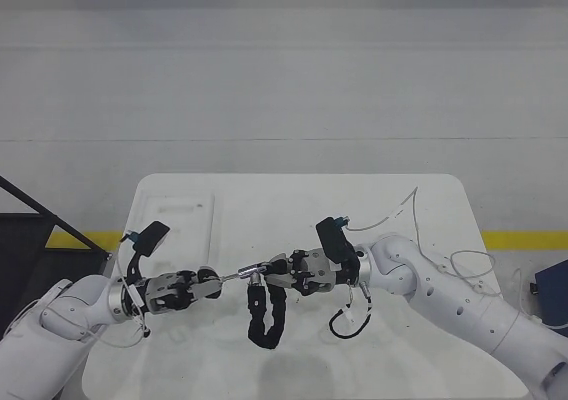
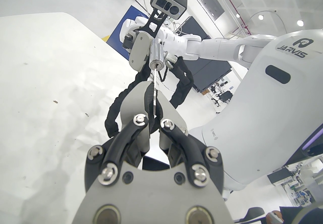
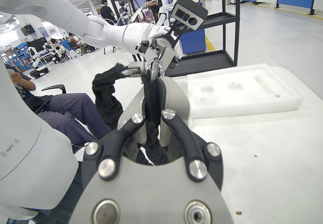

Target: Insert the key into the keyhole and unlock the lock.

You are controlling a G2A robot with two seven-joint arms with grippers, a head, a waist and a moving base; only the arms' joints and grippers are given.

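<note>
Our left gripper (image 2: 151,90) pinches the key (image 2: 152,105), tip at the keyhole (image 2: 157,66), seen from its wrist. Our right gripper (image 3: 154,83) squeezes the black strap (image 3: 151,111) of the lock (image 3: 135,71).

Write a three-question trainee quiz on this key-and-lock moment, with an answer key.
1. Multiple choice: the left gripper is shut on
A) the key
B) a screwdriver
C) nothing
2. True or false: the lock lies loose on the table, with no gripper touching it.
3. Fill in: in the left wrist view, the key's tip is at the lock's ____.

Key
1. A.
2. False. The right gripper holds the lock up off the table by its black sleeved loop.
3. keyhole. The pictures do not show how far in the tip is.
</note>
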